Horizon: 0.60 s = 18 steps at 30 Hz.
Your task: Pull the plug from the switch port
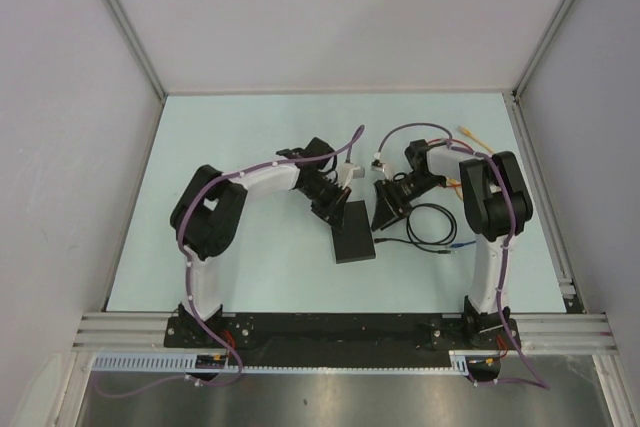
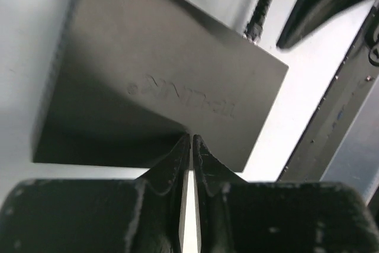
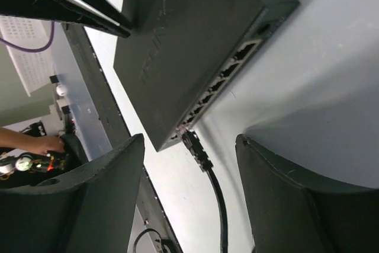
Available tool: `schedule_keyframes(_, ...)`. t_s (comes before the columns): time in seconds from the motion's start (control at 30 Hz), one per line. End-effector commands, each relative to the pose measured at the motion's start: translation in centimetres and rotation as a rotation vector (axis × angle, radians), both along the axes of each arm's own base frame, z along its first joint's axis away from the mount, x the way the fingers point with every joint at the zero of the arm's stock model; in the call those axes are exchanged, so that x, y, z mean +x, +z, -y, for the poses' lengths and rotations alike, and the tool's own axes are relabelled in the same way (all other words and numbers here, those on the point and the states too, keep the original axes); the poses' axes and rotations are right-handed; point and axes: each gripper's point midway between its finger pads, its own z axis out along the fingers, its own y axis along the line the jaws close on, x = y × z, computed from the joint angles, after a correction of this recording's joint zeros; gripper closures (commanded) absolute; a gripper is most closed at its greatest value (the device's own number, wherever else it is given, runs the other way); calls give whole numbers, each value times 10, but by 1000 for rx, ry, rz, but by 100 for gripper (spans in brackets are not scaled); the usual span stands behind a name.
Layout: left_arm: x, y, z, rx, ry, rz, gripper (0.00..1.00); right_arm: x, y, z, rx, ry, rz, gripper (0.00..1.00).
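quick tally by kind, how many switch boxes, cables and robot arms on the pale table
flat matte-black rectangular switch box: 1
cables: at least 4, black plugged cable and thin yellow, blue and red cables
white-and-black robot arms: 2, left arm and right arm
total: at least 7

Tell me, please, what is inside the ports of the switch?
One black plug sits at the end of the switch's row; the other ports look empty. The plug's tip is hidden inside its port.
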Motion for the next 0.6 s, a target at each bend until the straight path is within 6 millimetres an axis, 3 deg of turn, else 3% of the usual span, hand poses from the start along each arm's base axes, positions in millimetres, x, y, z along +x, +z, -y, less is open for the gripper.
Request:
schedule_keyframes(0.0,20,-17,-2,61,-6,60,87,2,-31,4,-74,23,-3,32)
schedule_keyframes(0.27,24,-26,-3,90,-9,57,86,-9,-39,2,-90,53,-51,35)
schedule_keyframes(0.37,31,-20,-1,89,-13,84,86,-14,-38,2,-83,73,-57,36)
schedule_keyframes(0.57,32,-21,-2,98,-20,100,85,-21,-45,12,-113,84,-93,36)
